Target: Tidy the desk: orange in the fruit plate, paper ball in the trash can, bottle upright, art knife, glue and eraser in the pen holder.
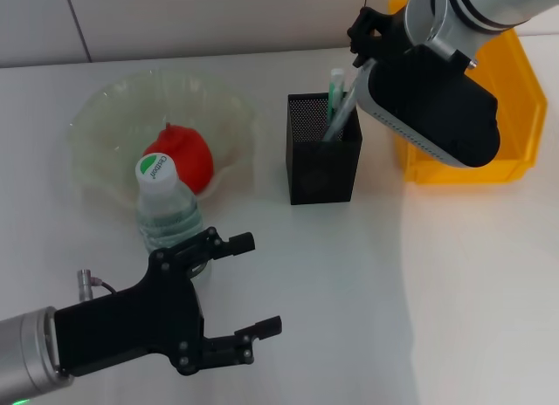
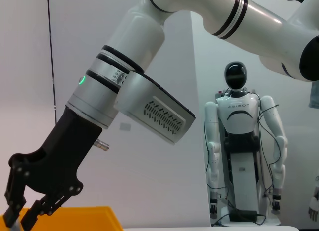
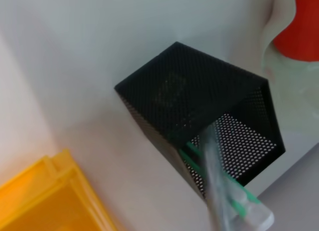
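The orange (image 1: 179,156) lies in the pale-green fruit plate (image 1: 105,126) at the left. In front of the plate the bottle (image 1: 166,209) stands upright. My left gripper (image 1: 262,283) is open just right of the bottle's base, holding nothing. Above the black mesh pen holder (image 1: 323,161) my right gripper (image 1: 360,43) is opening to let go of the grey art knife (image 1: 348,104), whose lower end dips into the holder (image 3: 199,116). A white-and-green stick (image 1: 336,80), perhaps the glue, stands in the holder too. The paper ball and the eraser are out of view.
The orange-yellow trash can (image 1: 520,117) stands right of the pen holder, partly behind my right arm, and its rim (image 2: 75,216) shows in the left wrist view. White desk spreads across the front and right.
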You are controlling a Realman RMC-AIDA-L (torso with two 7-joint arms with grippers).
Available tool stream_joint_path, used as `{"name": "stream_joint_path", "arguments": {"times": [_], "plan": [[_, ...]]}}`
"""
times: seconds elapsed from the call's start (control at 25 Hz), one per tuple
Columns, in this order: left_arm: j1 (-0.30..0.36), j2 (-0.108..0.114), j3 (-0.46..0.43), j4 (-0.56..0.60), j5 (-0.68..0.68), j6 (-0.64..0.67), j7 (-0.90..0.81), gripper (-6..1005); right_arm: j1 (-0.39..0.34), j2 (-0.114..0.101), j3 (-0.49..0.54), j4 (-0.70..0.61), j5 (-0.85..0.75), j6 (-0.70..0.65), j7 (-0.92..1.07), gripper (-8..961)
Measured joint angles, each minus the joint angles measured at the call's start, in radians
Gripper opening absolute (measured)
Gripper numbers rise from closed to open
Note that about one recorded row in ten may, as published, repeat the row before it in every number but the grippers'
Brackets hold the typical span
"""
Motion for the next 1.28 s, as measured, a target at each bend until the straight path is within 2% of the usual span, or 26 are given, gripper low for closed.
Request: {"name": "stream_joint_path", "arguments": {"times": [0.4,0.56,0.68,0.76,0.8,0.84,0.96,1.0,1.04,1.08,1.16,1.2,1.28], "plan": [[-0.004,0.003,0.0,0.003,-0.008,0.006,-0.003,860,0.001,-0.001,0.02,-0.043,0.002,-0.001,0.042,303],[-0.004,0.004,0.0,0.003,-0.008,0.009,-0.005,860,-0.005,0.01,0.088,-0.136,0.007,0.005,0.139,302],[0.008,0.007,-0.008,0.002,-0.009,0.03,-0.006,860,-0.026,0.014,0.143,-0.218,0.027,0.014,0.303,303],[0.019,0.007,-0.018,0.003,-0.01,0.034,-0.005,860,-0.056,0.018,0.212,-0.27,0.104,0.022,0.414,304],[0.027,0.007,-0.034,0.003,-0.01,0.035,-0.003,860,-0.097,0.02,0.314,-0.316,0.258,0.014,0.501,304],[0.028,0.006,-0.039,0.003,-0.011,0.036,-0.003,860,-0.097,0.02,0.314,-0.316,0.258,0.014,0.501,305],[0.032,0.007,-0.077,0.0,-0.011,0.05,-0.013,860,-0.201,0.018,0.449,-0.336,0.556,0.006,0.589,307],[0.036,0.01,-0.097,0.006,-0.011,0.07,-0.022,860,-0.32,0.014,0.499,-0.314,0.779,0.023,0.594,308],[0.036,0.01,-0.097,0.006,-0.011,0.07,-0.022,860,-0.32,0.014,0.499,-0.314,0.779,0.023,0.594,308],[0.037,0.014,-0.102,0.008,-0.011,0.08,-0.033,860,-0.395,0.013,0.51,-0.289,0.905,0.029,0.572,309],[0.035,0.025,-0.107,0.012,-0.011,0.101,-0.064,860,-0.535,0.015,0.513,-0.22,1.122,0.036,0.503,384],[0.031,0.037,-0.106,0.013,-0.008,0.115,-0.088,860,-0.584,0.017,0.506,-0.178,1.206,0.026,0.467,422],[0.03,0.042,-0.104,0.014,-0.006,0.121,-0.099,860,-0.672,0.017,0.492,-0.068,1.338,-0.025,0.384,497]]}}
